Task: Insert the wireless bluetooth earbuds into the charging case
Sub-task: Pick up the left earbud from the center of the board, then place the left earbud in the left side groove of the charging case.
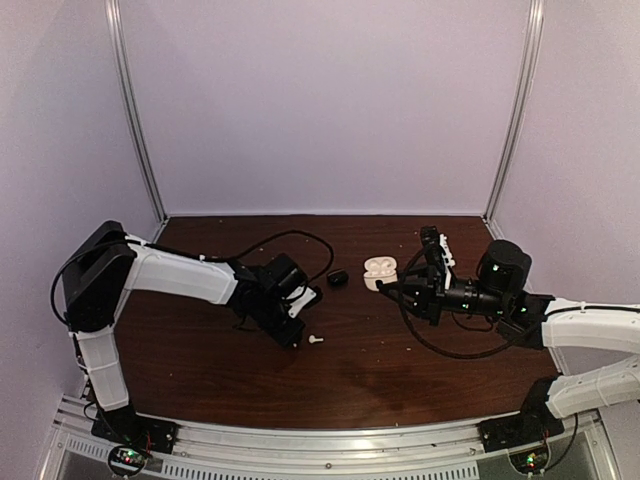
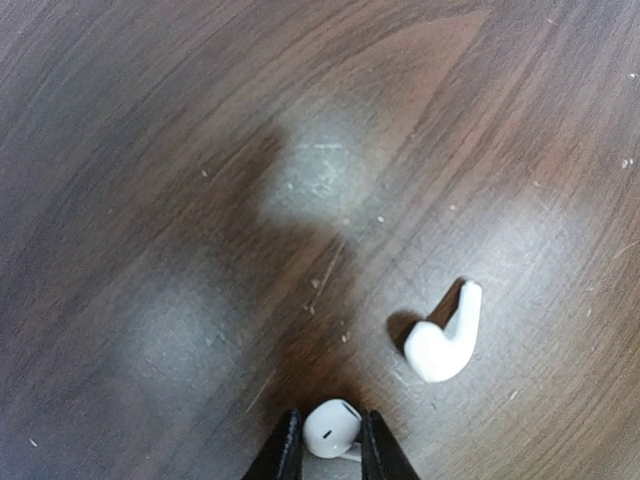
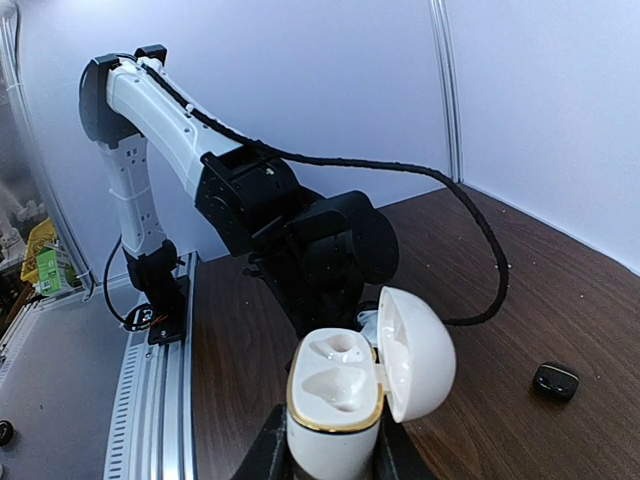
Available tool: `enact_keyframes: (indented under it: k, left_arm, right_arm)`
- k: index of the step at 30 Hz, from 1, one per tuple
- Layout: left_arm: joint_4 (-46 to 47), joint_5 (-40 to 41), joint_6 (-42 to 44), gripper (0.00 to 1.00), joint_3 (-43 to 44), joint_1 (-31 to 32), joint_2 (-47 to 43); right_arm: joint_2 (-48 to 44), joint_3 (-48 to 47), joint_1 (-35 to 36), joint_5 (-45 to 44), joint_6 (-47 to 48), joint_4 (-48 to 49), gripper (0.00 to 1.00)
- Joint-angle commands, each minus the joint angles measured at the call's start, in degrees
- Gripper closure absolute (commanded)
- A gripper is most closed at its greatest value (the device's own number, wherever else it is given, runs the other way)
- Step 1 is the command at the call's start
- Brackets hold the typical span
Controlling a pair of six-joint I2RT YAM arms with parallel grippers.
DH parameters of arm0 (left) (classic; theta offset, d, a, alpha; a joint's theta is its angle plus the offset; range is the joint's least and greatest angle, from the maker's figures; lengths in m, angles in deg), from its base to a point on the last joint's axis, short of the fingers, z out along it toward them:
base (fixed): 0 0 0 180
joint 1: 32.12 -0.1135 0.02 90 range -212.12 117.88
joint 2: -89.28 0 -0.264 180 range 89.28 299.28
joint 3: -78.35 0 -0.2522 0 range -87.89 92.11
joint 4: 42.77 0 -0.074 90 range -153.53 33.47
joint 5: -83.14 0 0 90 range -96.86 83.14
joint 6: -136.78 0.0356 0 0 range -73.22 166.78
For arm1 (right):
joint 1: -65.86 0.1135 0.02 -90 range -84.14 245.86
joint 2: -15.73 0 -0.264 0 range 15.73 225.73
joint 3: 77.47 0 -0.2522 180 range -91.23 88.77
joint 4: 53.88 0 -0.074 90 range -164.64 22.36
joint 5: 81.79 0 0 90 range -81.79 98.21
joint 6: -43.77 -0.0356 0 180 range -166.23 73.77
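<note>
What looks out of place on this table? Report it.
Nothing damaged or spilled. One earbud lies loose on its side on the table; its twin sits in the left gripper. The case is open, empty.

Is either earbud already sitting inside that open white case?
No, both moulded sockets of the open white charging case, held in the right gripper, are bare in the right wrist view.

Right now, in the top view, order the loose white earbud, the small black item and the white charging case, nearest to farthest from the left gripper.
1. loose white earbud, on the table just right of the left gripper, which pinches a second white earbud.
2. small black item, farther back, mid-table.
3. white charging case, farthest, to the right, held by the right gripper.
</note>
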Motion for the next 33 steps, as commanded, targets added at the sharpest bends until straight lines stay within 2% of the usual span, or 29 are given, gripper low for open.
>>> enact_keyframes:
  k: [1,11,25,33]
  left_arm:
    - [3.50,0.77,1.80,0.79,-1.38,0.17,-3.03]
    - [7.87,0.90,3.82,0.83,-3.80,0.17,-7.37]
    - [18.99,3.98,14.69,0.83,-9.17,0.17,-29.80]
    - [22.58,4.51,22.10,0.83,-10.62,3.49,-36.67]
  right_arm:
    - [-0.45,0.01,-0.22,-0.29,-0.06,0.63,1.00]
    - [-0.44,0.35,-0.20,-0.35,0.07,1.49,1.00]
    - [4.53,1.22,-0.14,4.37,-0.75,11.20,1.00]
    - [12.36,0.08,0.55,6.79,-0.82,19.81,1.00]
